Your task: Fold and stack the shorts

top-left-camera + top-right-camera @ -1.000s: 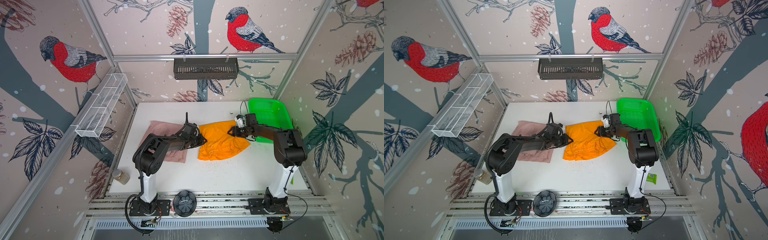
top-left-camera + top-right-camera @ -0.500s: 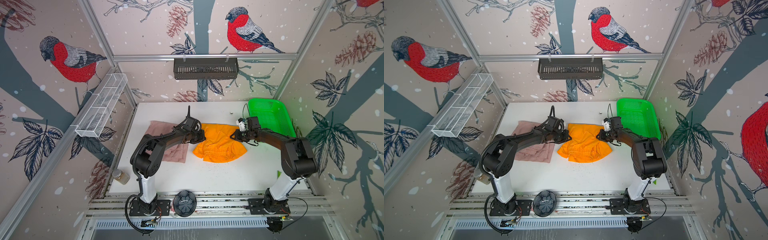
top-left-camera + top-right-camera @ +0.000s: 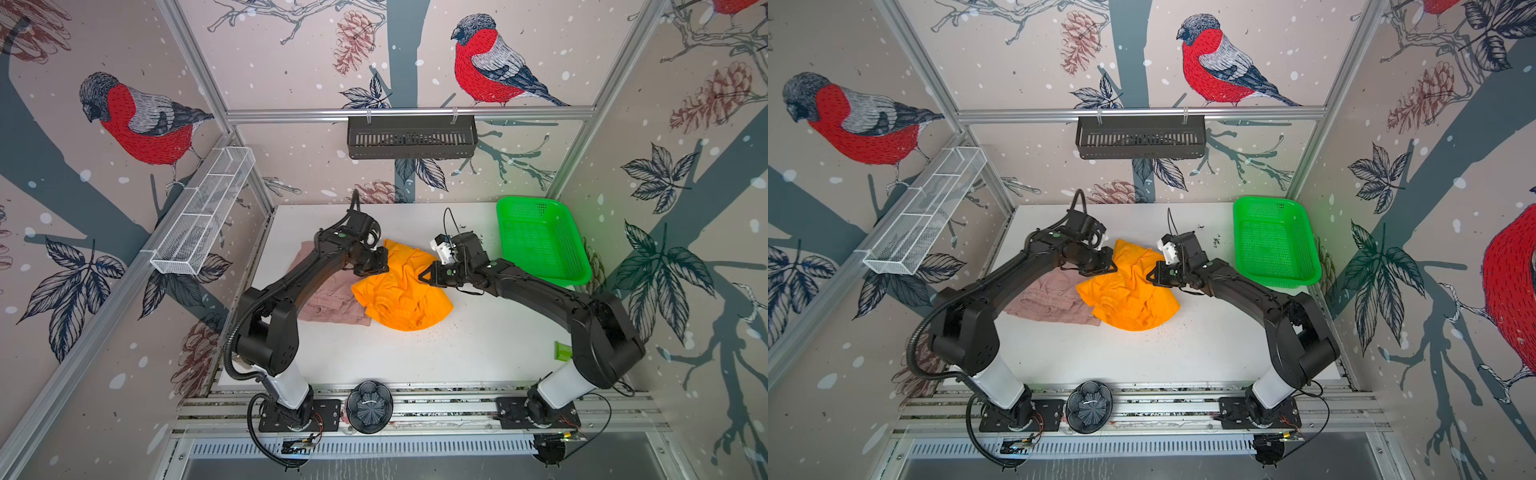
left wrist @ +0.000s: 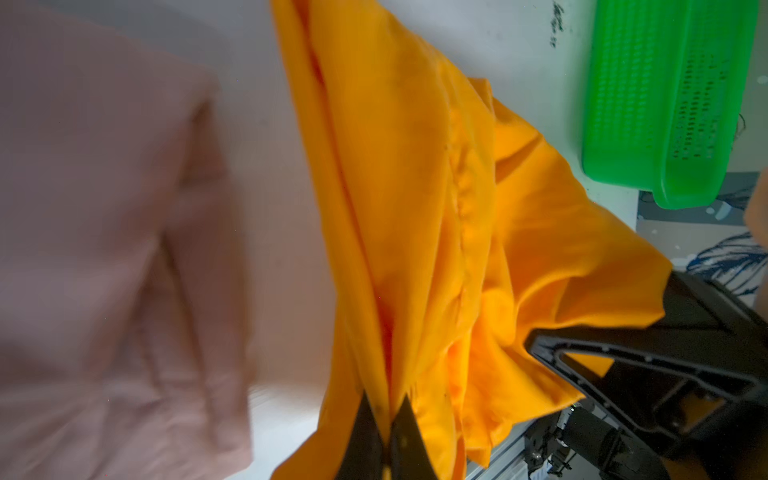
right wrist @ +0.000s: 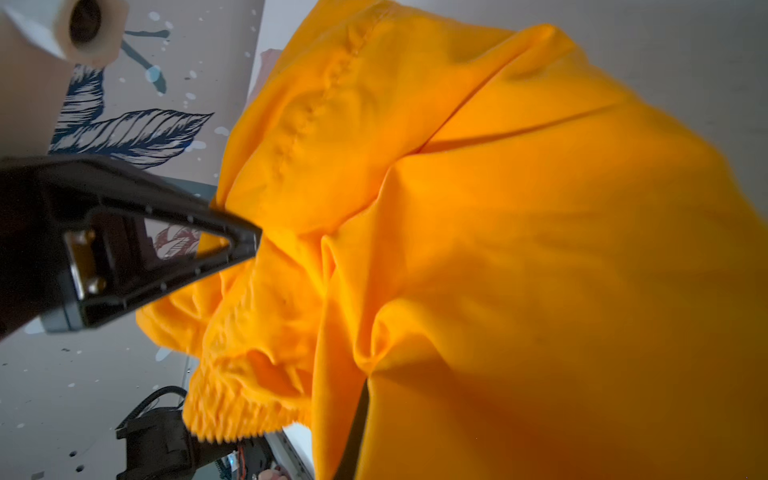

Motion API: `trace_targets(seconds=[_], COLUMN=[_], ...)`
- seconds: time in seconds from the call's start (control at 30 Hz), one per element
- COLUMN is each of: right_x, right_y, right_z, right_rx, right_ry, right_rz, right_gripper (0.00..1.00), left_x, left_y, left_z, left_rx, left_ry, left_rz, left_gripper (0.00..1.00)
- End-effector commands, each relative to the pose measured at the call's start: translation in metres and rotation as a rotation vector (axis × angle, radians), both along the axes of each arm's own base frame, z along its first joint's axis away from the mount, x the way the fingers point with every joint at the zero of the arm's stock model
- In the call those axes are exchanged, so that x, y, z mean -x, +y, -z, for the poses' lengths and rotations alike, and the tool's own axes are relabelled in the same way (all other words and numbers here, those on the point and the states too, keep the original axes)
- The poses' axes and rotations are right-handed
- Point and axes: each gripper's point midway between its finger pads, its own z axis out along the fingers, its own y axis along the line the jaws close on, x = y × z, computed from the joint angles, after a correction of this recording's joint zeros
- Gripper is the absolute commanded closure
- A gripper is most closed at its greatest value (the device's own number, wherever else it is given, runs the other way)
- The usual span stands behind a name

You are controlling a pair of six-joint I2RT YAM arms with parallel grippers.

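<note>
Pinching opposite edges of the orange shorts [image 3: 399,297] in clenched left hand [image 3: 380,266] and right hand [image 3: 424,276], holding the cloth bunched over the counter [image 3: 478,353] beside the pink shorts [image 3: 328,301], seemingly to lay it on them.

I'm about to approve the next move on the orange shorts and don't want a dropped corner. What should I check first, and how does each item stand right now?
1. Left jaws gripping the orange shorts: ok, cloth is pinched between the tips in the left wrist view.
2. Right jaws gripping the same shorts: ok, shut under draped cloth.
3. Shorts spread flat for stacking: not ok, bunched and creased.
4. Orange fully over the pink shorts: not ok, only its edge overlaps them in both top views.
5. Pink shorts folded: cannot tell, the left arm hides part.
6. Pink shorts on the table to lay the orange ones on: ok.
</note>
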Motion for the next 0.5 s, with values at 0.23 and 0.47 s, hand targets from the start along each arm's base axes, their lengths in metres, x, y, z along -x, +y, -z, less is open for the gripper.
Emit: trace_targets(seconds=[0.23,0.47], right_x=[-0.021,-0.034], right_y=[0.109,0.165], right_z=[-0.041,-0.038], right_rx=[-0.144,-0.202], right_ry=[-0.175,-0.250], right_rz=[-0.070,-0.143], right_gripper=[0.98,0.98], left_x=[-0.023,-0.038], left_y=[0.164,0.218], left_z=[-0.012,0.009], left_rx=[-0.330,-0.400], left_ry=[0.001,0.014], left_rz=[-0.205,-0.349], left_gripper=[1.00,1.00])
